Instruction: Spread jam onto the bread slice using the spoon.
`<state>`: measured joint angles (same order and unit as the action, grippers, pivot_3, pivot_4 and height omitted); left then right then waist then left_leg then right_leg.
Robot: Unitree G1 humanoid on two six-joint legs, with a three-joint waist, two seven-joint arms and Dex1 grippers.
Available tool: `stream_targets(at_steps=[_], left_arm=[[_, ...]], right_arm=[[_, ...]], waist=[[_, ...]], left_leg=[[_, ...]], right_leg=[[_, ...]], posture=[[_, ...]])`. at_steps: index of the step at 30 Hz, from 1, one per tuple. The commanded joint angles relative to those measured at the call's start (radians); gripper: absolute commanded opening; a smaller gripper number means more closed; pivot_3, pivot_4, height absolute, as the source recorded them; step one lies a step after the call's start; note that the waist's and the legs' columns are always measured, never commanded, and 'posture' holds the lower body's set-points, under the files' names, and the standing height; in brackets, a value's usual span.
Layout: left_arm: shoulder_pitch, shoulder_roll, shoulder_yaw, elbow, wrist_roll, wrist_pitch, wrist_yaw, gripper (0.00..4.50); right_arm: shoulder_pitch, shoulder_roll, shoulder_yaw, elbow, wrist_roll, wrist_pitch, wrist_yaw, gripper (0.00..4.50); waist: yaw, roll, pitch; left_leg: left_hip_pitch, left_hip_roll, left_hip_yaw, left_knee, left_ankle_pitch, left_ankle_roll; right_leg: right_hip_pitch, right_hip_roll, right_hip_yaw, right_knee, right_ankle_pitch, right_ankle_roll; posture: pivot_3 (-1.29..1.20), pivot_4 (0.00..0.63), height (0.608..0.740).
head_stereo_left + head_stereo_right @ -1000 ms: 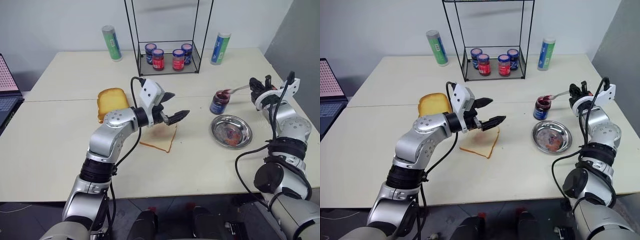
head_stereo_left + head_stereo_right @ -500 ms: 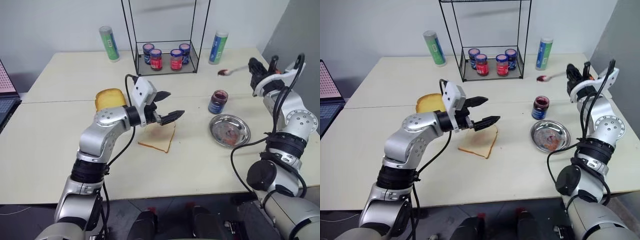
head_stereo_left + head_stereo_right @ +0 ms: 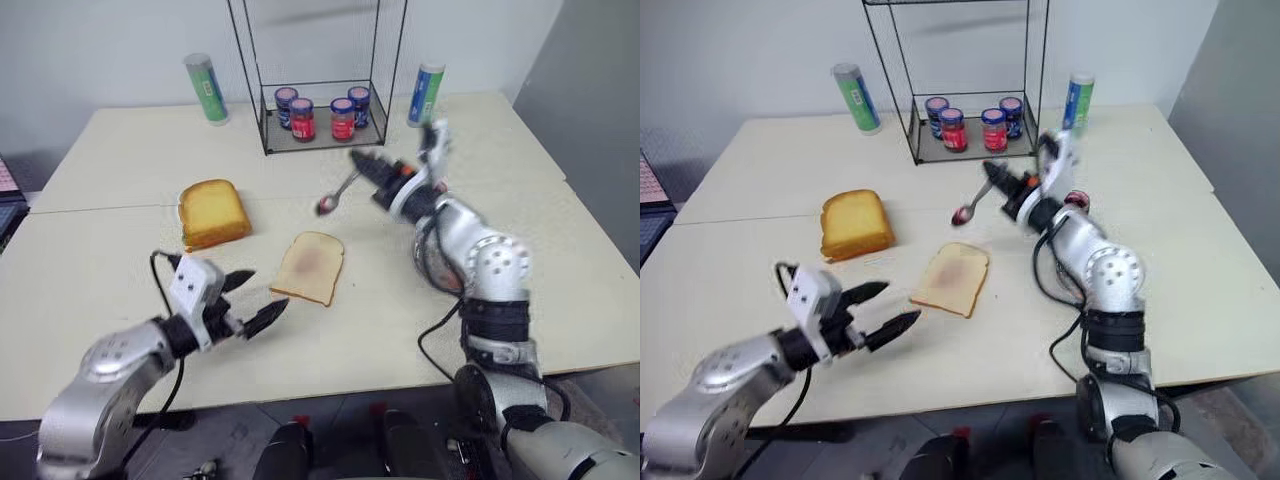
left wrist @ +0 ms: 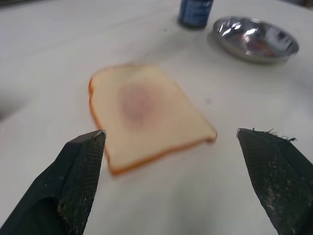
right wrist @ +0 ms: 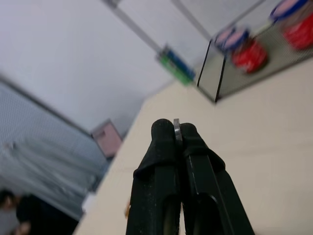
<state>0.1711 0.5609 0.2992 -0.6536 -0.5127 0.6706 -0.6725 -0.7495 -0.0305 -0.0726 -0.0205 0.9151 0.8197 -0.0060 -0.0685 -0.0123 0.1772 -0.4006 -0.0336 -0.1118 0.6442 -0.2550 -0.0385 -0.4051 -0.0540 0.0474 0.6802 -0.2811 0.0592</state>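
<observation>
The bread slice (image 3: 310, 267) lies flat on the table with a faint pinkish smear on its face. My right gripper (image 3: 375, 172) is shut on the handle of the spoon (image 3: 340, 190), held in the air just behind the slice. Dark-red jam (image 3: 325, 206) sits in the spoon's bowl. Near the table's front edge, left of the slice, my left gripper (image 3: 262, 295) is open and holds nothing. In the left wrist view the slice (image 4: 146, 115) lies just beyond the spread fingertips (image 4: 85, 161). The jam jar (image 4: 195, 11) stands behind it, next to the steel plate (image 4: 255, 38).
A thick golden toasted slice (image 3: 213, 211) lies left of the bread. A wire rack (image 3: 318, 112) with several small lidded jars stands at the back, between a green tube (image 3: 201, 88) and a blue-green tube (image 3: 425, 92). A laptop edge (image 3: 5, 200) shows far left.
My right gripper has swung left with the jam-laden spoon, from over the jar to just behind the bread slice. My left gripper has drawn back and down, off the slice, still open.
</observation>
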Motion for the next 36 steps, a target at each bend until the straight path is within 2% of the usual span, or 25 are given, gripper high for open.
stream_targets(at_steps=[1, 9, 22, 32, 36], left_arm=[[0.084, -0.042, 0.014, -0.104, 0.003, -0.041, 0.062, 4.5], [0.093, -0.087, -0.045, -0.141, 0.02, -0.054, 0.154, 4.5], [0.008, -0.056, -0.077, -0.091, 0.011, -0.054, 0.149, 4.5], [-0.035, -0.04, -0.101, -0.055, 0.009, -0.063, 0.125, 4.5], [-0.04, -0.032, -0.096, -0.053, 0.004, -0.063, 0.121, 4.5]], right_arm=[[0.049, 0.013, 0.085, -0.03, -0.101, -0.094, 0.118, 0.03], [0.104, -0.02, 0.224, 0.099, -0.359, -0.292, 0.3, 0.03], [0.105, -0.051, 0.19, 0.182, -0.532, -0.438, 0.376, 0.03], [0.054, -0.023, 0.077, 0.127, -0.455, -0.326, 0.333, 0.03], [0.031, 0.078, -0.099, 0.121, -0.212, -0.107, 0.217, 0.03]], waist=[[0.013, 0.0, 0.0], [0.029, -0.001, -0.001], [0.032, -0.001, -0.001], [0.034, -0.001, -0.001], [0.032, -0.001, -0.001]], left_leg=[[0.001, 0.0, 0.0, 0.0, 0.0, 0.0], [0.002, -0.001, 0.001, 0.0, 0.0, 0.0], [0.001, -0.005, 0.001, 0.0, 0.0, 0.0], [0.001, -0.005, 0.001, 0.0, 0.0, 0.0], [0.001, -0.004, 0.0, 0.0, 0.0, 0.0]], right_leg=[[0.001, 0.0, 0.0, 0.0, 0.0, 0.0], [0.002, 0.0, -0.001, 0.0, 0.0, 0.0], [0.001, 0.001, -0.001, 0.0, 0.0, 0.0], [0.001, 0.001, -0.001, 0.0, 0.0, 0.0], [0.001, 0.001, -0.001, 0.0, 0.0, 0.0]], posture=[[0.0, 0.15, 0.74], [0.0, 0.15, 0.74], [0.0, 0.15, 0.74], [0.0, 0.15, 0.74], [0.0, 0.15, 0.74]])
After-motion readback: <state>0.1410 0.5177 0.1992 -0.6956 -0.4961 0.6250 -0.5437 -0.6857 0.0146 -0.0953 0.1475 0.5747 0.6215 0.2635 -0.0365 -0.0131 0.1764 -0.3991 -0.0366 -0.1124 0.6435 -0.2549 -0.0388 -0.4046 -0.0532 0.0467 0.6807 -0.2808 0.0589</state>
